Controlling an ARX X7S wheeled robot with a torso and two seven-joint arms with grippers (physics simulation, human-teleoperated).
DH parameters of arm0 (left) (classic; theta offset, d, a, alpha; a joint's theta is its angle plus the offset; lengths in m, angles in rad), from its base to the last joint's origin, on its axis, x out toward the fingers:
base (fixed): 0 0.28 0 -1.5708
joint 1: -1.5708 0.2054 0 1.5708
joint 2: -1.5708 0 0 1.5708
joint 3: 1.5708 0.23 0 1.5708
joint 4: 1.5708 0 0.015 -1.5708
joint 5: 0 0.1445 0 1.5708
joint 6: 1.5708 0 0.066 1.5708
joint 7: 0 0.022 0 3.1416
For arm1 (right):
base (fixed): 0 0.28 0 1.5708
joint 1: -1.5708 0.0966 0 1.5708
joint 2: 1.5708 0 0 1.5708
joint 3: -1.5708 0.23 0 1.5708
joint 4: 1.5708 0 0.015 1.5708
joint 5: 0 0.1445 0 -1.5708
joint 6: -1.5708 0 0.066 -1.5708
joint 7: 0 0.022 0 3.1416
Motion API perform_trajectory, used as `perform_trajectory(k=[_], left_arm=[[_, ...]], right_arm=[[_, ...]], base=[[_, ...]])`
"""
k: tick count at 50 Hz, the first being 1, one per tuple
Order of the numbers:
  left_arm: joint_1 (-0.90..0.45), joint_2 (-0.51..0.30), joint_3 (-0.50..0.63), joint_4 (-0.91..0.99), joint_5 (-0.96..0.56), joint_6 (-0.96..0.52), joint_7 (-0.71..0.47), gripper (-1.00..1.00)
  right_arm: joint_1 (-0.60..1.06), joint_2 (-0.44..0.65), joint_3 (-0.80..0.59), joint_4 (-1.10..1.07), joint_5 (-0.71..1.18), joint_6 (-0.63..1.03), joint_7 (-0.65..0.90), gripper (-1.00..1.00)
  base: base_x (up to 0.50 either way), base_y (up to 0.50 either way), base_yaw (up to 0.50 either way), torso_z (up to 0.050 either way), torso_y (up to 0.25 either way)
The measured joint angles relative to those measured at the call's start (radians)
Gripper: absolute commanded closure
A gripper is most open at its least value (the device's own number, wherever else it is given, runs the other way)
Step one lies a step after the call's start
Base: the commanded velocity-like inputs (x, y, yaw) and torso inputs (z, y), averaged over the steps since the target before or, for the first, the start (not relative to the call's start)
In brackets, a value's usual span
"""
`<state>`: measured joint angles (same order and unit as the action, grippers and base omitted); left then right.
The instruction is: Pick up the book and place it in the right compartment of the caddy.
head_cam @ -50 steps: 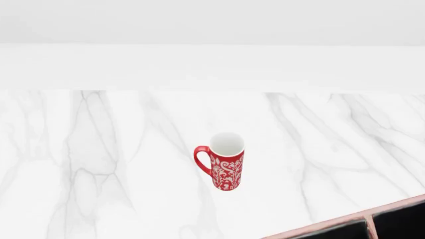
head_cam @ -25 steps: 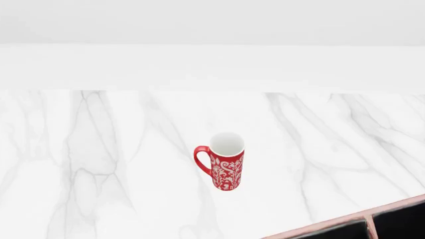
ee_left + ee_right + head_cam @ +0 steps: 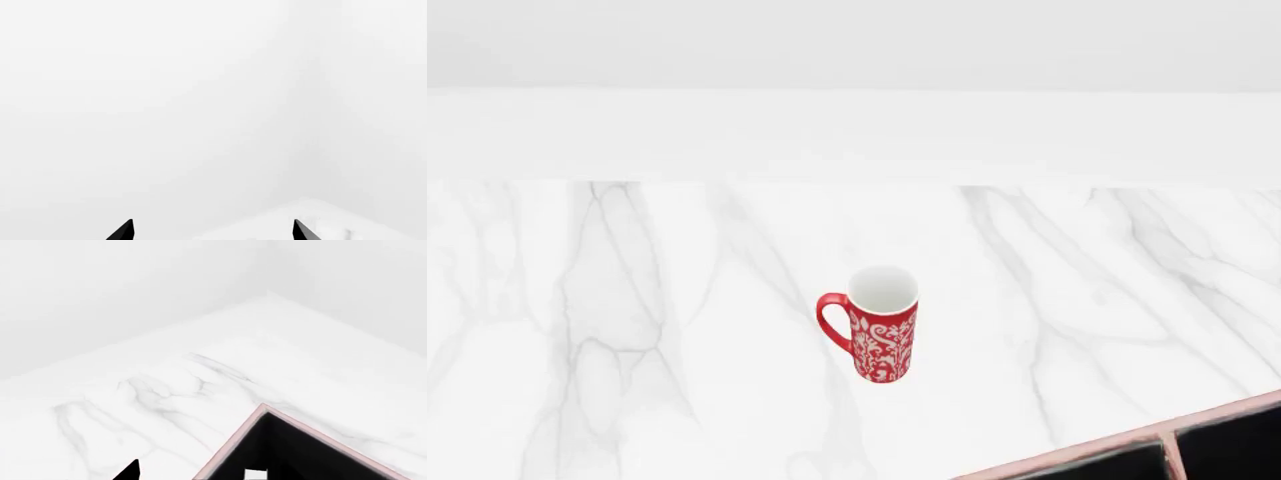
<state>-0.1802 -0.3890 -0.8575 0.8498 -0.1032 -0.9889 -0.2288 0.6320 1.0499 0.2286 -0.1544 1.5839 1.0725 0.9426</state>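
Book: you had it in none of the views.
Caddy: near-right corner of the marble counter (only pink rim and black interior showed).
Mug: upright, mid-counter.
Left gripper: tips spread, empty.
Right gripper: one tip visible, state unclear.

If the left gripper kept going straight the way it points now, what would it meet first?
Nothing close, as far as the left wrist view shows. The left gripper has its tips spread with only blank white wall ahead; a corner of the marble counter lies below that line. Depth is unclear.
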Motion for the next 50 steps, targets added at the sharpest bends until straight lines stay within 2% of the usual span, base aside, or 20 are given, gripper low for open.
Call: perform_trajectory(k=[15,32,40,50], left_arm=[[-0.172,-0.012,0.337,-0.050,-0.031,-0.068,-0.043,-1.00],[-0.366,0.051,0.696,-0.163,-0.067,-0.062,-0.046,-1.00],[-0.430,0.089,0.815,-0.218,-0.076,-0.045,-0.042,-1.00],[-0.484,0.121,0.899,-0.243,-0.090,-0.051,-0.038,-1.00]], right_arm=[[0.223,-0.136,-0.225,-0.023,-0.096,0.011,-0.060,-1.00],[0.341,-0.307,-0.398,0.007,-0.219,-0.030,-0.185,-1.00],[0.369,-0.364,-0.447,0.022,-0.256,-0.048,-0.224,-1.00],[0.390,-0.410,-0.489,0.037,-0.287,-0.064,-0.259,-1.00]], base=[[0.00,0.00,0.00,0.000,0.000],[0.00,0.00,0.00,0.000,0.000],[0.00,0.00,0.00,0.000,0.000],[0.00,0.00,0.00,0.000,0.000]])
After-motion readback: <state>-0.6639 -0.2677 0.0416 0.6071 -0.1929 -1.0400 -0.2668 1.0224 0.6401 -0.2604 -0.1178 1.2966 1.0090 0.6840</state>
